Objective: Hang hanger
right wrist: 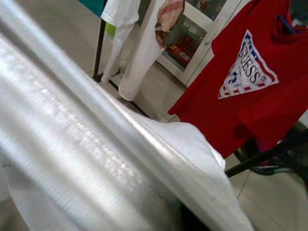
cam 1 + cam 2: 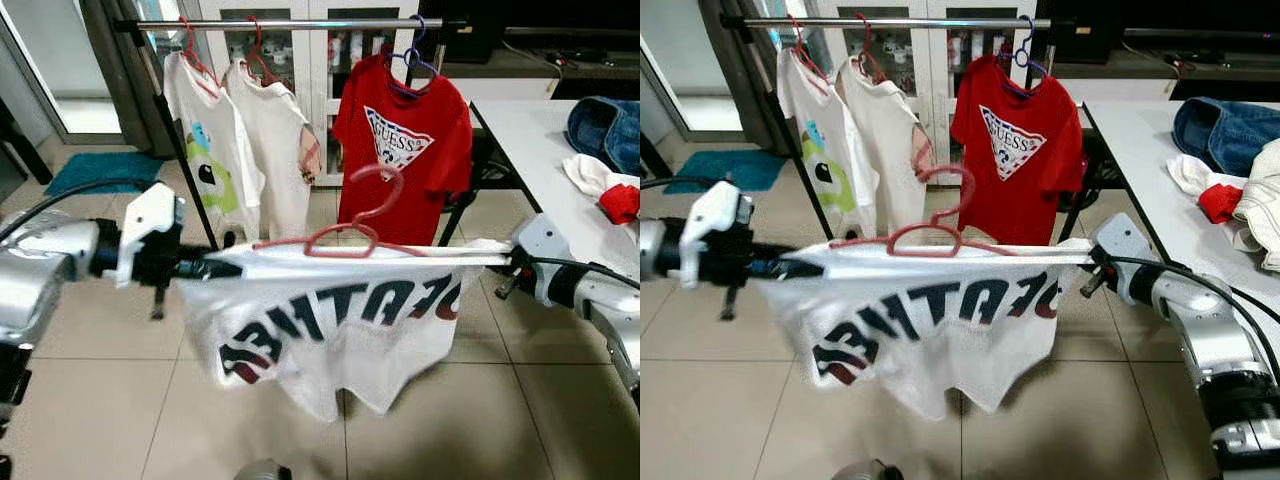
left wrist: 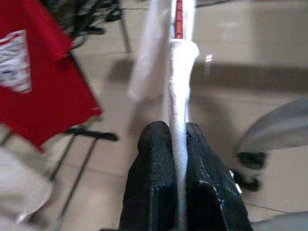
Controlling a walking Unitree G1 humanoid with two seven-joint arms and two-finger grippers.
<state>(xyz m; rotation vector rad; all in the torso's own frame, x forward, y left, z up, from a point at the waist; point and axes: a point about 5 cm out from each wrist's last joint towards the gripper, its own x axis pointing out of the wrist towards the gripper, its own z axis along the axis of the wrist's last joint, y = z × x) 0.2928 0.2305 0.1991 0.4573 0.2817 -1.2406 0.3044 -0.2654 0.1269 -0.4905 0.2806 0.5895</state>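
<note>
Bright even daylight; both head views sharp; wrist views soft, near white shirt [image 1: 96,144] blurred and glaring.

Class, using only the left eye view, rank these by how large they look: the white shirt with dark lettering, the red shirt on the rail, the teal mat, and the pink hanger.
1. white lettered shirt, though it is nearest the camera
2. red shirt
3. and 4. teal mat and pink hanger: too similar to rank.
</note>
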